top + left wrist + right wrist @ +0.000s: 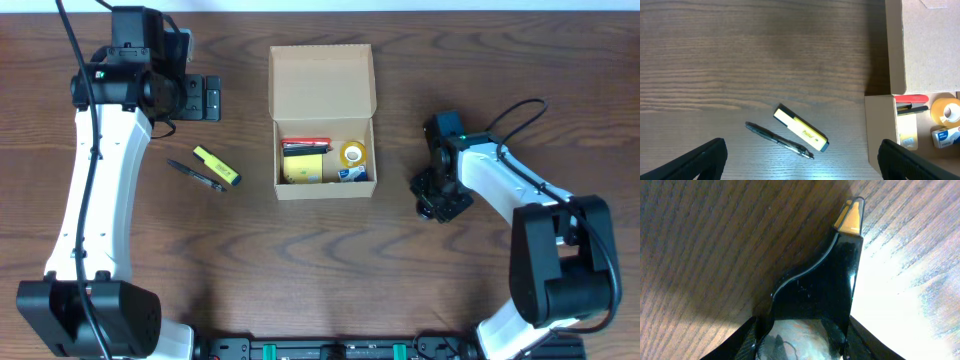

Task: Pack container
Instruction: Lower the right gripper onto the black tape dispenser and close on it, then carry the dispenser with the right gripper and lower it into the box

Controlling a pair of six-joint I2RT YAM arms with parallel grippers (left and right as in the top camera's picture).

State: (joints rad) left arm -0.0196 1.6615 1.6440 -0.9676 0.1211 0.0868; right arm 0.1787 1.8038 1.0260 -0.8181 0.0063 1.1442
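Overhead: left gripper wide open, empty, near the highlighter and pen loose on the table. Container mid-table, lid up, partly filled. Right gripper beside it over bare wood; partly closed on an object. Judged step: fetching the loose items. Next: right arm reaches over the container.

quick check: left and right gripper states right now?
Left gripper: open, holding nothing.
Right gripper: partly closed, holding a black orange-tipped object between its fingers.
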